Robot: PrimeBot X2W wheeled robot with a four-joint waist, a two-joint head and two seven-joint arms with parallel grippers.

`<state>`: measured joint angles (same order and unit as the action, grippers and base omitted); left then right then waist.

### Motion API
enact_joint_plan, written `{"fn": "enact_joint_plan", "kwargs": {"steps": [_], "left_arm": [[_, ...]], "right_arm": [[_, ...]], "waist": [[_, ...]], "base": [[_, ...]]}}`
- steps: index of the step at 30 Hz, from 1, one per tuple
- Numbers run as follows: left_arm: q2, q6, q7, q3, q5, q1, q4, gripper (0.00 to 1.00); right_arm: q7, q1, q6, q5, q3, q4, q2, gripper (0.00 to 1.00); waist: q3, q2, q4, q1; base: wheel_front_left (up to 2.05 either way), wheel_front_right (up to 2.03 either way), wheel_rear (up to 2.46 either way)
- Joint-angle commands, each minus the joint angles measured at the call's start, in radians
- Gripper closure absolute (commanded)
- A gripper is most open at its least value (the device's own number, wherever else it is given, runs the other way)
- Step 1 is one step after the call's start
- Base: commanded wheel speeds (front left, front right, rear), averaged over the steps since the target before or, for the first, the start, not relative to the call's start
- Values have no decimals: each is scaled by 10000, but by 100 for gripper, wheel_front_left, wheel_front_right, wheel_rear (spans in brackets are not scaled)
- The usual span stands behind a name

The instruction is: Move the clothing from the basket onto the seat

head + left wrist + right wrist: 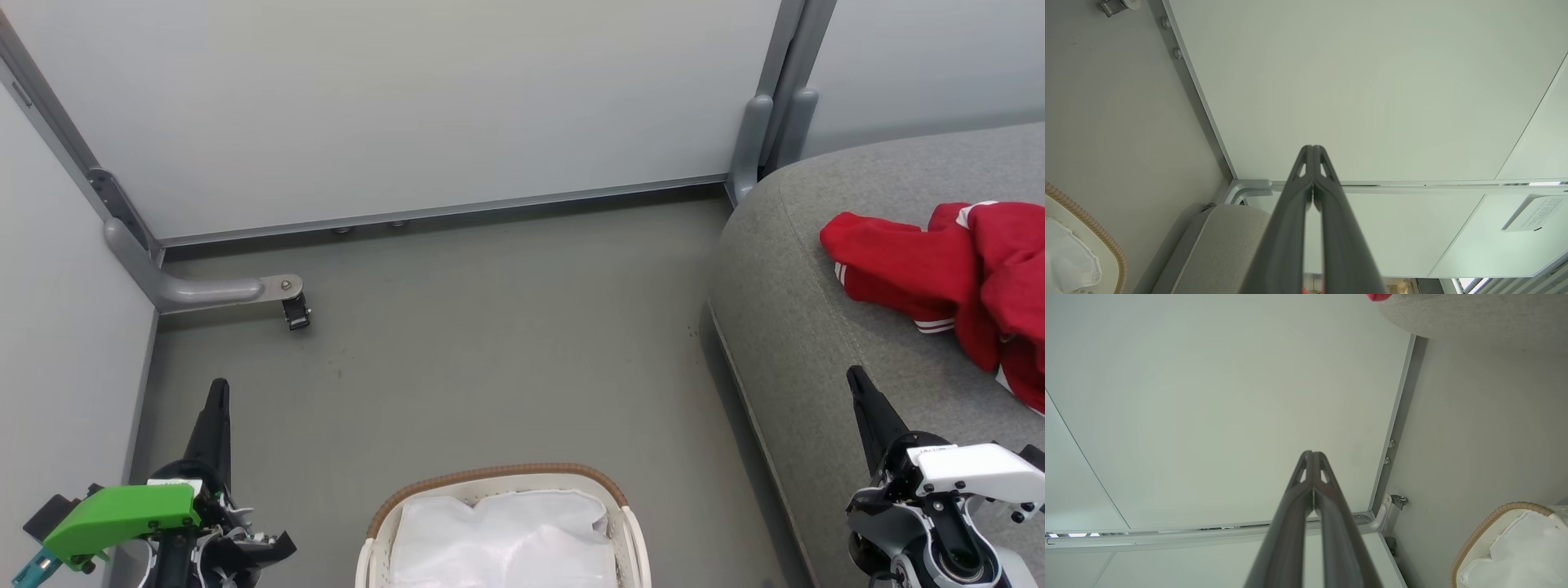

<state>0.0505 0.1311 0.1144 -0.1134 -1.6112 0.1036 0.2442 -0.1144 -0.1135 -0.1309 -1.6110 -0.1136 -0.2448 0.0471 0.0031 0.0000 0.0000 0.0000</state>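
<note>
The red clothing (955, 282) with thin white stripes lies crumpled on the grey seat (800, 327) at the right. The white basket (502, 476) with a brown woven rim stands on the floor at the bottom centre, and inside it I see just the white cloth liner (502, 539). My left gripper (219, 388) is at the lower left, shut and holding nothing, its fingers pointing up over the floor. My right gripper (856, 376) is at the lower right above the seat's front edge, shut and holding nothing. In the wrist views both finger pairs (1312, 149) (1312, 453) are pressed together.
Pale partition panels (408, 106) wall off the back and left. A grey metal foot with a small black caster (295, 313) juts onto the floor at the left. A grey post (751, 147) stands by the seat's back corner. Grey floor (490, 343) lies between basket and panels.
</note>
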Motion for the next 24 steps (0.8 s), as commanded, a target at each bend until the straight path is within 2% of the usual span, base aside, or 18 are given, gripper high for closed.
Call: {"fn": "enact_joint_plan", "kwargs": {"steps": [1,24], "left_arm": [[-9,-7,31,-22,-33,103,-11,100],[-7,-7,30,-21,-34,103,-11,100]], "right_arm": [[-30,103,3,-39,-22,27,60,100],[-29,103,3,-39,-21,26,60,100]], "waist": [[0,0,0,0],[0,0,0,0]], "base": [[0,0,0],[0,0,0]]}}
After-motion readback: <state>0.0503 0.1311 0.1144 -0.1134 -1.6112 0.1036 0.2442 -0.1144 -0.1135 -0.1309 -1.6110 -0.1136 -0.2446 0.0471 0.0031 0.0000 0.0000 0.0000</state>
